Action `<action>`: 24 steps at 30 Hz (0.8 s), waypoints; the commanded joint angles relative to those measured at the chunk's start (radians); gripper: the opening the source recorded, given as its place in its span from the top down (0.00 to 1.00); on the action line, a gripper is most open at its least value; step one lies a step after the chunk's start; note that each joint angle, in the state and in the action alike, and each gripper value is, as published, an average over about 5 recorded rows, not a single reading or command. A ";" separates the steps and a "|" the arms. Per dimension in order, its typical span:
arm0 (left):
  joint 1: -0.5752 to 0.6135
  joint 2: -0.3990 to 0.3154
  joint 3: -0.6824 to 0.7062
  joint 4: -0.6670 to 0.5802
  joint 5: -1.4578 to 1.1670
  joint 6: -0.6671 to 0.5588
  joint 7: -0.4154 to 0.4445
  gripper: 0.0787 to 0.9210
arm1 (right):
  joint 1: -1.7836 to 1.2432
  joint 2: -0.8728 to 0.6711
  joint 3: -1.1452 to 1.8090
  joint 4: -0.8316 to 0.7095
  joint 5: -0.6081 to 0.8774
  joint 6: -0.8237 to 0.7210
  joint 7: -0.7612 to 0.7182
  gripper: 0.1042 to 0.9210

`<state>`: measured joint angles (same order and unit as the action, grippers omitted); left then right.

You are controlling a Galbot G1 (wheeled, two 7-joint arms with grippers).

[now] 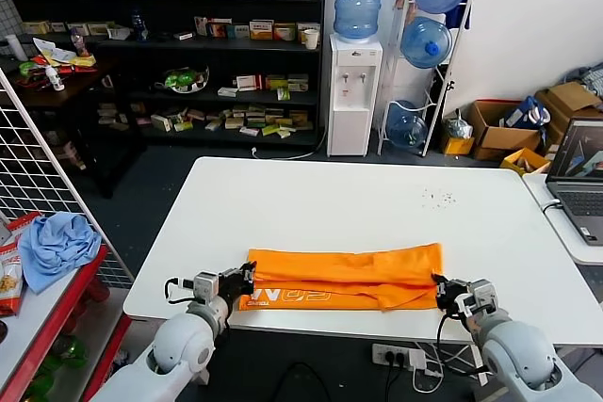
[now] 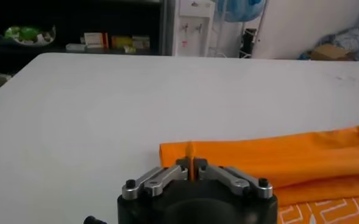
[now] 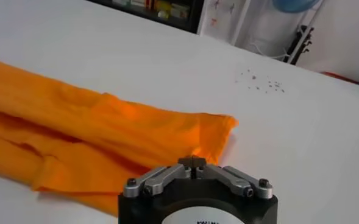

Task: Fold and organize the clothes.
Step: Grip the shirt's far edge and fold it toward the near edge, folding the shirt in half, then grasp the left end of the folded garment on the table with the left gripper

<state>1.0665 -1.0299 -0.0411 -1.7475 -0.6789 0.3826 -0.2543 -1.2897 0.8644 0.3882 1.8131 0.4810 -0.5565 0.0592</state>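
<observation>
Shirt already folded into a long band: orange T-shirt [image 1: 344, 278] lies across the lower middle of the head frame, near the front edge of the white bench [image 1: 377, 204], pale lettering showing along its lower left part.

Left end effector [image 1: 247, 281] sits at the band's left end, lower left of centre. Left wrist view shows its fingers closed together with a small peak of orange cloth [image 2: 190, 151] pinched between them, so it has hold of the shirt's edge.

Right end effector [image 1: 443, 289] is at the band's right end, lower right of the frame. Right wrist view shows the fingers drawn together at the shirt's corner [image 3: 219, 131]; looks like it's pinching cloth too, but the actual contact is hidden behind the finger linkage, so less sure.

Both arms at work, one on each end.

Risks from here:
- Left pinch is thin, just a ridge of fabric. Any quick lift or pull probably slips it out.
- Uneven grips mean one end could drop mid-fold and the band would skew or open up.
- Layers are loose and wrinkled on the right; a grip catching only the top layer would unfold the stack.
- Shirt is close to the bench's front edge, so a drag toward the robot could pull it off.
</observation>
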 commanded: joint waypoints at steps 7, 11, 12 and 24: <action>0.088 -0.026 -0.056 -0.040 -0.013 0.004 0.005 0.62 | -0.026 0.005 -0.002 0.044 -0.009 -0.036 0.041 0.64; 0.073 -0.045 -0.066 0.009 -0.055 0.012 0.003 0.48 | -0.021 0.001 -0.005 0.047 -0.002 -0.038 0.044 0.50; 0.068 -0.048 -0.068 0.020 -0.065 0.014 0.002 0.45 | -0.020 0.000 -0.005 0.047 0.000 -0.039 0.044 0.46; 0.030 -0.068 -0.069 0.091 -0.128 0.052 0.003 0.14 | -0.020 -0.006 0.000 0.066 0.015 -0.045 0.051 0.13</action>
<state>1.1002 -1.0899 -0.1083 -1.6945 -0.7678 0.4177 -0.2539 -1.3070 0.8591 0.3879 1.8721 0.4942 -0.5968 0.1061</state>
